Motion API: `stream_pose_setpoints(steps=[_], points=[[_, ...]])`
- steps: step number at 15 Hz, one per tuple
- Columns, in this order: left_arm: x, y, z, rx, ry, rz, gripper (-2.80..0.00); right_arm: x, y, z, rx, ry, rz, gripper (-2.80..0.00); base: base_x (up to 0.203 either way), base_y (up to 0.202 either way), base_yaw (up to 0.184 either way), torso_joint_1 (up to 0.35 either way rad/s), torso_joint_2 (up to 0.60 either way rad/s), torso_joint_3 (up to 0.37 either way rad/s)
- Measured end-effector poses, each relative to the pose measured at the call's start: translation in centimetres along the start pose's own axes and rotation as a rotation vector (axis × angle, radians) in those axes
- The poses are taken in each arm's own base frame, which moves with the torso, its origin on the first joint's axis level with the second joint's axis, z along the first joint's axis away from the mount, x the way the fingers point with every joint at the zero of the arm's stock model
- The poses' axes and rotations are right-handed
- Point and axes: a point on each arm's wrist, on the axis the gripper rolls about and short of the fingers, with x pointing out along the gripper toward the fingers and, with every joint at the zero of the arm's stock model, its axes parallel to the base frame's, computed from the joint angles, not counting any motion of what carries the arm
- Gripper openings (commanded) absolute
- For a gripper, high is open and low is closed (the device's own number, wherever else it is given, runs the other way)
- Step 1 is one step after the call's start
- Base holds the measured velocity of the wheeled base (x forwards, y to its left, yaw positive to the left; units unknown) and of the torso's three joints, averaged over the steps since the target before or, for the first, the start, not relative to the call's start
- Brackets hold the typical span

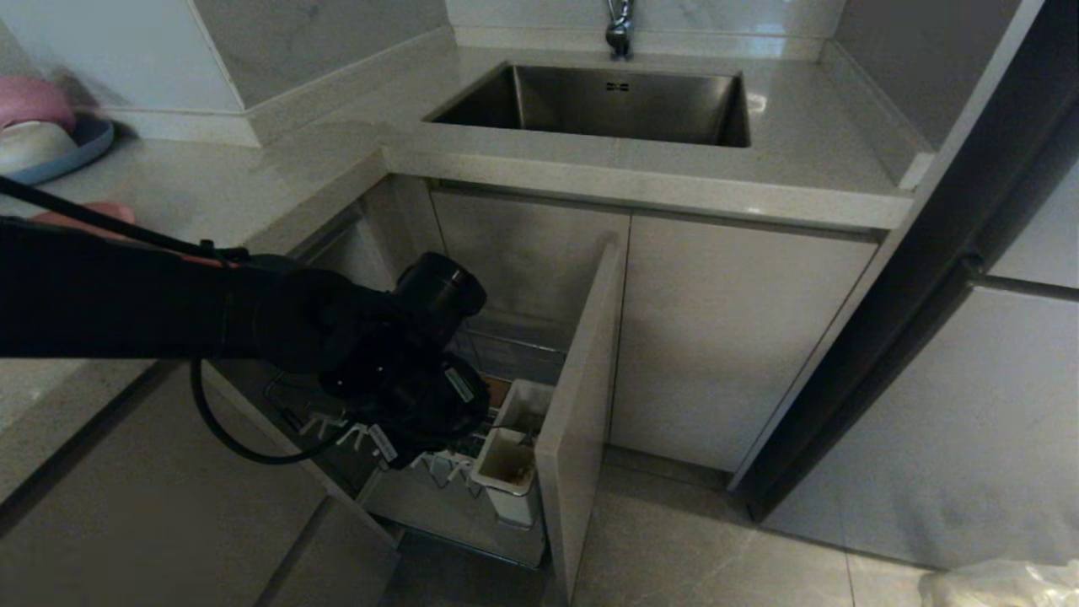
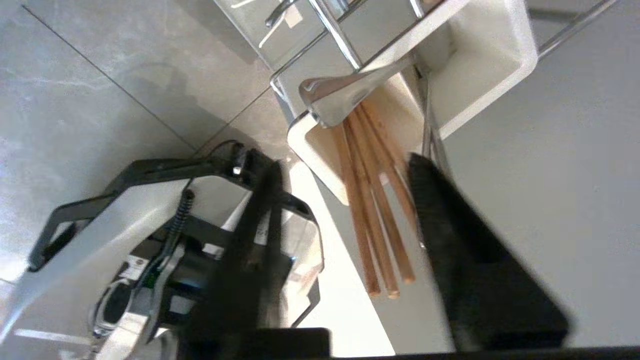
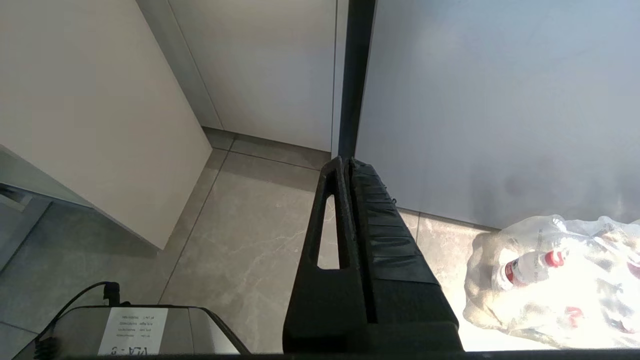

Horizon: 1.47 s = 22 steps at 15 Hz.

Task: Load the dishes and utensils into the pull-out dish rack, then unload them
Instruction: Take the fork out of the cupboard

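Chopsticks (image 2: 372,210), long light-brown wooden ones, stand in the white square utensil cup (image 2: 310,150) beside a grey metal spoon (image 2: 340,92). My left pincer (image 2: 340,200) straddles them, released; closing off-centre could tip them against the cup's wall.

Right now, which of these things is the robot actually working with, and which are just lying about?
Part of the job:
- chopsticks in the utensil cup
- spoon in the same cup
- pull-out dish rack
- left gripper, open over the chopsticks

Just lying about:
- sink
- plastic bag on the floor
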Motion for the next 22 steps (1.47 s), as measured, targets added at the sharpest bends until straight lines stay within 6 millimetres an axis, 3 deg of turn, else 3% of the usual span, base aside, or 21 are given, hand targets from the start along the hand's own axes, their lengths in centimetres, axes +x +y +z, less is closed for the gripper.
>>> stream_pose_setpoints(steps=[10, 21, 22], points=[[3.3, 0.0, 2.7, -0.094, -0.001, 0.01, 0.0, 0.0, 0.0, 0.0, 0.0, 0.0, 0.0, -2.8, 0.0, 0.0, 0.0, 0.0, 0.0, 0.0], [5.9, -0.4, 2.5, -0.09, 0.056, 0.029, 0.0, 0.0, 0.0, 0.0, 0.0, 0.0, 0.0, -2.8, 0.0, 0.0, 0.0, 0.0, 0.0, 0.0], [6.0, -0.4, 2.5, -0.09, 0.057, 0.03, -2.8, 0.0, 0.0, 0.0, 0.0, 0.0, 0.0, -2.8, 0.0, 0.0, 0.0, 0.0, 0.0, 0.0]])
